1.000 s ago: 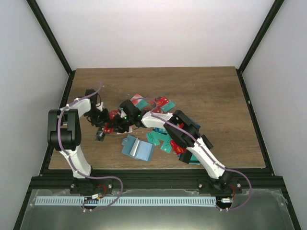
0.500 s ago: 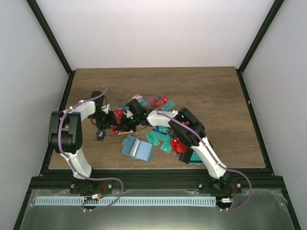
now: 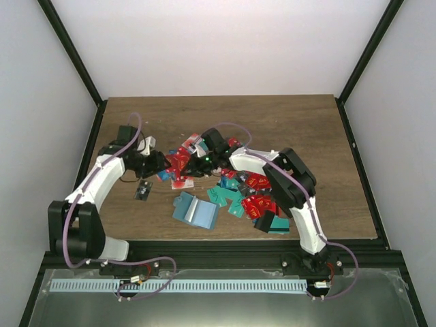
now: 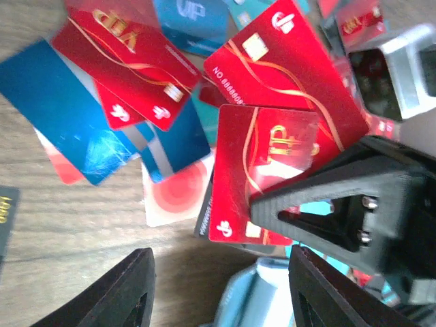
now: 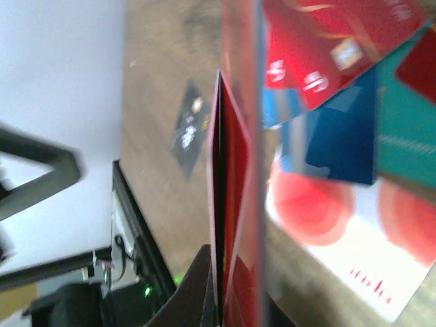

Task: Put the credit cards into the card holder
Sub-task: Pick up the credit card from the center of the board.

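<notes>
The credit cards (image 3: 246, 193) lie in a heap of red, teal and blue at the table's middle. The card holder (image 3: 195, 210), an open teal-blue wallet, lies in front of them and shows at the bottom of the left wrist view (image 4: 272, 303). My right gripper (image 3: 193, 167) is shut on two or three red cards (image 3: 180, 160), seen edge-on in its own view (image 5: 235, 204) and flat in the left wrist view (image 4: 262, 174). My left gripper (image 3: 157, 163) is open and empty just left of those cards, above the heap's left edge.
A black card (image 3: 142, 191) lies on the wood left of the wallet. A black case (image 3: 268, 221) sits at the pile's near right edge. A white card with a red blot (image 4: 176, 197) and blue cards (image 4: 71, 126) lie under my left gripper.
My right gripper has drawn right and back with the red cards. My left arm has risen, its gripper moving slightly right towards the held cards.
</notes>
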Robot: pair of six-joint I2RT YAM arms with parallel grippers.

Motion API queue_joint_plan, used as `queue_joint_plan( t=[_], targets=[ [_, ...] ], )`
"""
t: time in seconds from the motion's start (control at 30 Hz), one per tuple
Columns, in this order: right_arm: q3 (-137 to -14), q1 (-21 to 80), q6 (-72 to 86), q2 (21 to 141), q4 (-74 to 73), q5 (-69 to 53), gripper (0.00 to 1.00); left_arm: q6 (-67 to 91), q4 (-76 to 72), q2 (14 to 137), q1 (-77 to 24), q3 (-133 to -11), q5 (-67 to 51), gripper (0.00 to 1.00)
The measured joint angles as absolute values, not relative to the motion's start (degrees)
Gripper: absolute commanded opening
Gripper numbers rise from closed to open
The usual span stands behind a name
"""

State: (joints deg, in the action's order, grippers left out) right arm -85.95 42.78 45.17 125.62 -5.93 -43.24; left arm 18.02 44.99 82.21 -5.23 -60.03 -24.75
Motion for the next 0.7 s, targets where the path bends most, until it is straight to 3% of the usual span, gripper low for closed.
queue_joint_plan(
  t=[0.3, 0.5, 0.7],
  targets=[
    [-74.0, 40.9, 37.6, 111.4, -1.0, -50.4, 0.01, 23.5, 32.9, 74.3, -5.3, -48.0, -37.4, 0.52],
    [-70.9, 37.0, 36.0, 110.7, 0.5, -53.4, 0.01, 27.6, 22.9, 75.2, -5.3, -45.5, -43.1, 0.50],
    [-70.3, 36.1, 32.8, 109.8, -0.7, -54.8, 0.01, 31.5, 12.6, 78.3, -5.3, -44.8, -48.9, 0.55]
  ],
)
